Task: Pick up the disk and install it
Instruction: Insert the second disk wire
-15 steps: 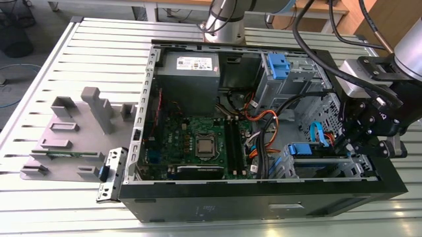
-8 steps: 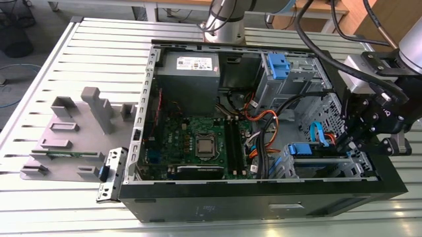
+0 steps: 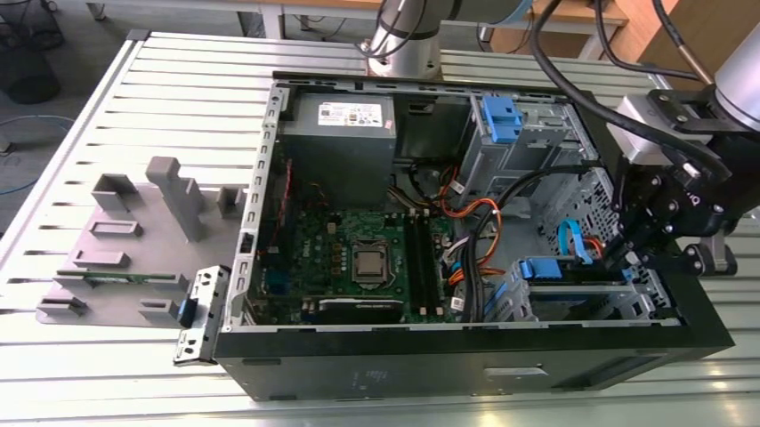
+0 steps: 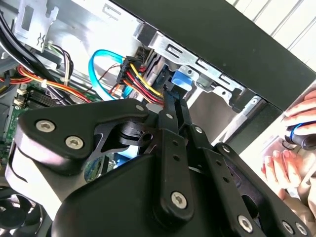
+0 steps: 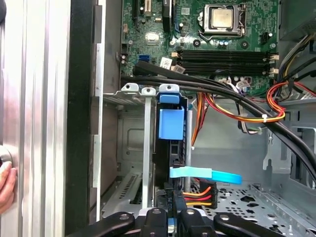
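Gripper: the gripper [image 5: 170,210] reaches into the lower drive bay of the open computer case [image 3: 475,374], at the exterior view's right; its fingers are pressed together on the disk's near edge.
Disk: the disk [image 5: 170,148] stands on edge inside the bay cage [image 5: 131,89], its blue carrier rail [image 5: 171,123] facing outward, already largely seated.
Key relation: the disk lies straight ahead of the fingertips, its long axis in line with the gripper's reach and the bay slot.
Cables: a blue data cable [image 5: 207,174] and a power plug [image 4: 133,74] sit just beside the disk's near end.
Bystander: a hand [image 4: 291,148] rests outside the case wall.
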